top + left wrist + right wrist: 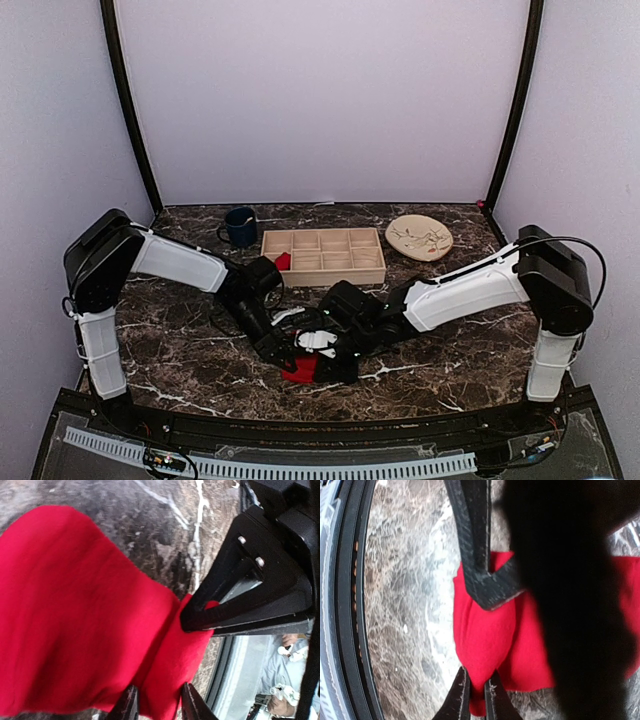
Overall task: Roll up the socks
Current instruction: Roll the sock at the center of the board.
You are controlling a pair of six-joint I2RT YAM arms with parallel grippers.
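- Sock (300, 370) is lying low centre of the top view, on the counter (170, 350).
- R gripper (477, 692) is pinching its edge; L gripper (159, 707) is standing parted astride it.
- Risk: thin pinch slipping off soft fabric, sock springing loose.
- Counter is showing dark, marbled, prob. slick; pale walls (320, 100) are closing it in.

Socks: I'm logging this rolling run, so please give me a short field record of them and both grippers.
working sock: red, flat on the table near its front edge, between both grippers
right gripper: shut on the working sock's edge
left gripper: jaws parted around its edge, grip unclear
red piece: at the tray's left end
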